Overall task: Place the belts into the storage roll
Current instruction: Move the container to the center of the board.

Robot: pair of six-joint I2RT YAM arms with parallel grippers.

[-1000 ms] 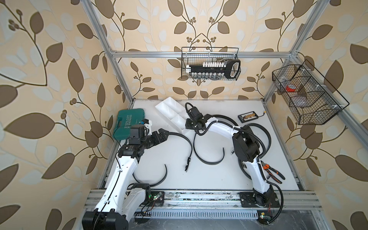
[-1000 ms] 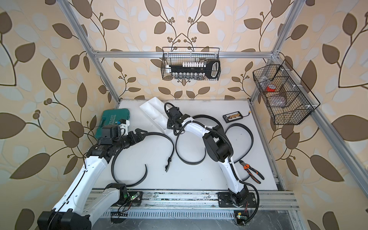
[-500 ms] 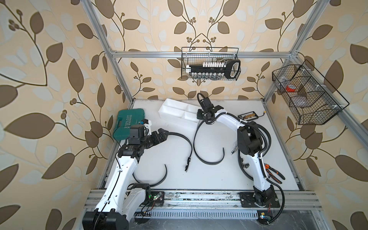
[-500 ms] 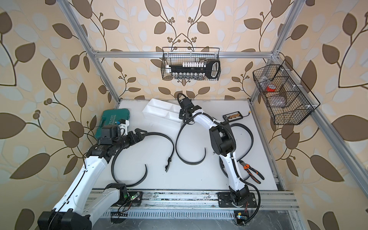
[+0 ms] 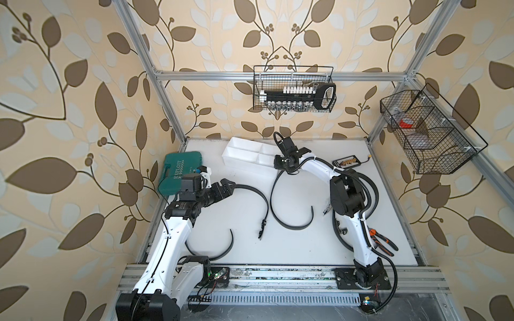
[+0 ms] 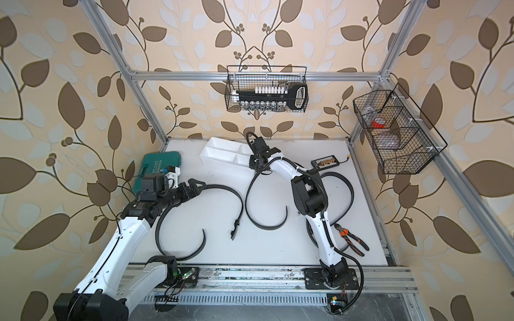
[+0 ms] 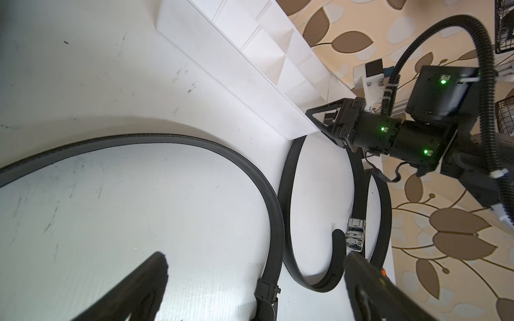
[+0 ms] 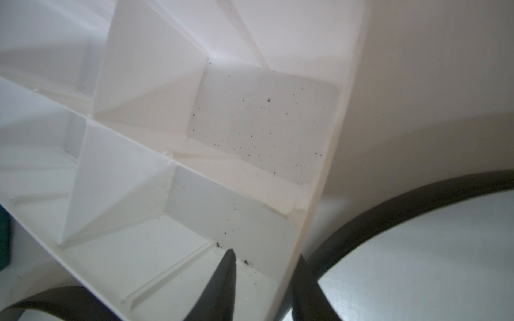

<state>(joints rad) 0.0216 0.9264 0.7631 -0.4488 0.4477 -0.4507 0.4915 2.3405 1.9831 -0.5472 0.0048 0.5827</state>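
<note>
The scene was viewed from high above by the stereo head, set over the near edge and tilted down toward the back; the whole table (image 5: 292, 250) (image 6: 264, 250) was taken in from afar in both top views (nearly the same picture, shifted slightly sideways). The left wrist camera was carried low and close over the table and was aimed across it, past the left gripper (image 7: 256, 257), at the storage roll (image 7: 236, 77) and the right gripper (image 7: 317, 119). The right wrist camera was held very near the storage roll (image 8: 150, 69), aimed into its compartments. The storage roll's end wall and a belt (image 7: 289, 172) (image 8: 417, 200) beside it were shared by both wrist views.
</note>
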